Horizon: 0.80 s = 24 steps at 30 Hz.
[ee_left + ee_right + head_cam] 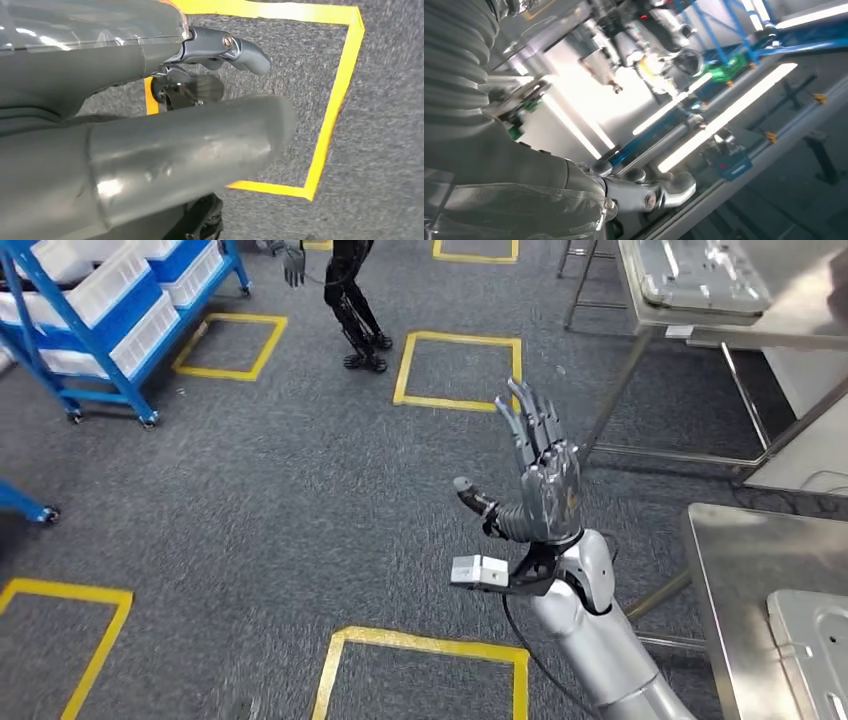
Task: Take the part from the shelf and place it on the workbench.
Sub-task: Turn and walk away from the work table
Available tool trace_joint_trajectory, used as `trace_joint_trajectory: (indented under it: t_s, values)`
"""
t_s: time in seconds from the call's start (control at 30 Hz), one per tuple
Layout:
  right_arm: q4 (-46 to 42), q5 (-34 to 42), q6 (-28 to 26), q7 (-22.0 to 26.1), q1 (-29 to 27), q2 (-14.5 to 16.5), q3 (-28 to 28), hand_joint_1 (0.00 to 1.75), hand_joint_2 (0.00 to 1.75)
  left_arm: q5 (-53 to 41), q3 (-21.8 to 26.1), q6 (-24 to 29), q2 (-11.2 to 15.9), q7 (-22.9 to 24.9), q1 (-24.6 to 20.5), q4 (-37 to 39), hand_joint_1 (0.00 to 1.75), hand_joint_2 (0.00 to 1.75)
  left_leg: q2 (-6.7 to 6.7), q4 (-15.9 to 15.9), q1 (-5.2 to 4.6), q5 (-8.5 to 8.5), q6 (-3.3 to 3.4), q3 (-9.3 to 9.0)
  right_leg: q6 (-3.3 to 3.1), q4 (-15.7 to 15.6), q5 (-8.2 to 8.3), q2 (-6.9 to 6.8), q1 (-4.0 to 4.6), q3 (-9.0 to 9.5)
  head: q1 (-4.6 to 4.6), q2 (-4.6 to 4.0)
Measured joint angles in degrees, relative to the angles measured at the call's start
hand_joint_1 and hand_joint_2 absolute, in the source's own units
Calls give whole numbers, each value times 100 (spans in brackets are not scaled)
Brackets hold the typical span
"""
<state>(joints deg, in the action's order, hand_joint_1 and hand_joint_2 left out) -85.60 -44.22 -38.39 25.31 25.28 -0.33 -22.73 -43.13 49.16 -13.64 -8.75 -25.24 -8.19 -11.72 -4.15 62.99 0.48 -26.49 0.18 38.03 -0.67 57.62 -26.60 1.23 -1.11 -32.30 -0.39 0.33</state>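
Head view looks down at floor; left wrist close above carpet; right wrist faces ceiling.

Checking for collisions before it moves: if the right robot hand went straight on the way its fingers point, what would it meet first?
The right robot hand is raised and open, fingers pointing forward. Nothing shows directly ahead; the way looks free, though depth is unclear.

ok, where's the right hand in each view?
Head view: right hand raised right of centre, fingers spread, holding nothing, above the grey carpet.
Left wrist view: not in it.
Right wrist view: it comes in from the picture's left edge, ribbed cover and thumb in front of a blurred background.
Shared landmark: yellow floor tape square, also in the left wrist view.
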Motion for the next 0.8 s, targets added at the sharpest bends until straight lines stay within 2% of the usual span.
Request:
trace_joint_trajectory:
  t_s: [0.03, 0.07, 0.1, 0.13, 0.17, 0.2, 0.27, 0.33, 0.4, 0.43, 0.5, 0.53, 0.57, 0.6, 0.63, 0.67, 0.7, 0.73, 0.77, 0.8]
  values:
    - [1, 1, -1, 0, 2, -1, 0, 0, 175, 0, 0, 1, -1, 1, -13, 0, 0, 0, 166, 347, 3, -169, -20, 167, -22, -4, -10, -84, 15, 15, -3, 0]
    - [2, 1, -1, 0, 2, -2, 0, 0, 175, -1, 0, 1, -1, 2, -23, 0, 0, 0, 263, 712, 24, -318, -43, 349, -38, 3, -22, -175, 28, 19, -7, 0]
    - [4, 1, -1, 0, 1, -3, 0, 0, 175, -1, 0, 1, -1, 2, -23, 0, 0, 0, 317, 976, 47, -389, -66, 483, -41, 14, -37, -263, 38, 22, -7, 0]
    - [5, 1, -1, 0, 0, -4, 0, 0, 175, -1, 0, 1, -1, 2, -19, 0, 0, 0, 354, 1062, 69, -364, -87, 529, -38, 28, -56, -346, 41, 25, -7, 0]
    - [5, 0, -1, 0, 1, -4, 0, 0, 175, -1, 0, 1, -1, 2, -12, 0, 0, 0, 384, 934, 88, -239, -106, 464, -26, 50, -79, -421, 41, 27, -7, 0]
    - [5, 0, -1, 0, 2, -4, 0, 0, 175, -1, 0, 1, -1, 2, -9, 0, 0, 0, 431, 618, 105, -48, -120, 299, -7, 82, -110, -490, 36, 30, -7, 0]
    - [5, 0, -1, -1, 10, -4, 0, 0, 175, -2, 0, 1, -5, 3, -22, 0, 0, 0, 637, -29, 84, 165, -105, -36, 52, 155, -181, -612, 49, 26, -4, 0]
    - [4, -7, -1, 1, 25, -4, 0, 0, 175, -4, 0, 4, -10, 7, -34, 0, 0, 0, 741, -267, 33, 163, -30, -139, 116, 191, -226, -717, 80, 23, 1, 0]
    - [3, -15, -1, 4, 36, -4, 0, 0, 175, -6, 1, 8, -9, 10, -28, 0, 0, 0, 621, -286, 16, 175, 53, -136, 169, 188, -251, -822, 87, 48, 3, 0]
    - [2, -15, -1, 5, 38, -4, 0, 0, 175, -7, 1, 9, -9, 10, -21, 0, 0, 0, 558, -312, 18, 184, 86, -152, 193, 224, -292, -781, 72, 55, 4, 0]
    - [-1, -15, -1, 5, 47, -4, 0, 0, 175, -9, 2, 9, -9, 15, -21, 0, 0, 0, 447, -362, 31, 206, 156, -186, 224, 567, -519, -519, 40, -82, 6, 0]
    - [-1, -15, -1, 6, 47, -5, 0, 0, 175, -11, 2, 9, -10, 16, -28, 0, 0, 0, 393, -371, 30, 211, 177, -189, 229, 902, -694, -338, 30, -242, 7, 0]
    - [0, -16, -1, 6, 44, -7, 0, 0, 175, -13, 2, 7, -11, 18, -37, 0, 0, 0, 336, -371, 25, 213, 197, -187, 229, 1275, -858, -230, 32, -441, 7, 0]
    - [3, -20, 1, 5, 36, -9, 0, 0, 175, -15, 2, 5, -11, 19, -44, 0, 0, 0, 266, -370, 18, 214, 208, -186, 228, 1587, -953, -173, 35, -618, 7, 0]
    - [5, -24, 2, 5, 29, -10, 0, 0, 175, -16, 2, 3, -12, 19, -45, 0, 0, 0, 192, -369, 11, 214, 213, -187, 222, 1736, -940, -143, 36, -723, 7, 0]
    - [7, -27, 4, 3, 27, -13, 0, 0, 175, -17, 2, 1, -12, 20, -43, 0, 0, 0, 114, -367, 7, 213, 214, -192, 210, 1667, -808, -125, 35, -724, 7, 0]
    - [7, -30, 6, 1, 30, -14, 0, 0, 175, -18, 2, 0, -12, 20, -42, 0, 0, 0, 36, -363, 6, 213, 212, -201, 194, 1399, -590, -89, 34, -626, 6, 0]
    - [7, -31, 7, -2, 37, -16, 0, 0, 175, -18, 2, -1, -13, 20, -42, 0, 0, 0, -35, -359, 10, 211, 207, -205, 174, 1018, -361, 22, 28, -477, 7, 0]
    - [5, -31, 8, -4, 44, -17, 0, 0, 175, -19, 2, -1, -16, 20, -49, 0, 0, 0, -101, -344, 6, 211, 191, -198, 156, 662, -194, 168, 17, -331, 7, 0]
    - [4, -31, 9, -4, 51, -17, 0, 0, 175, -19, 2, -2, -20, 20, -59, 0, 0, 0, -163, -337, 10, 218, 166, -177, 145, 410, -105, 290, 10, -229, 7, 0]
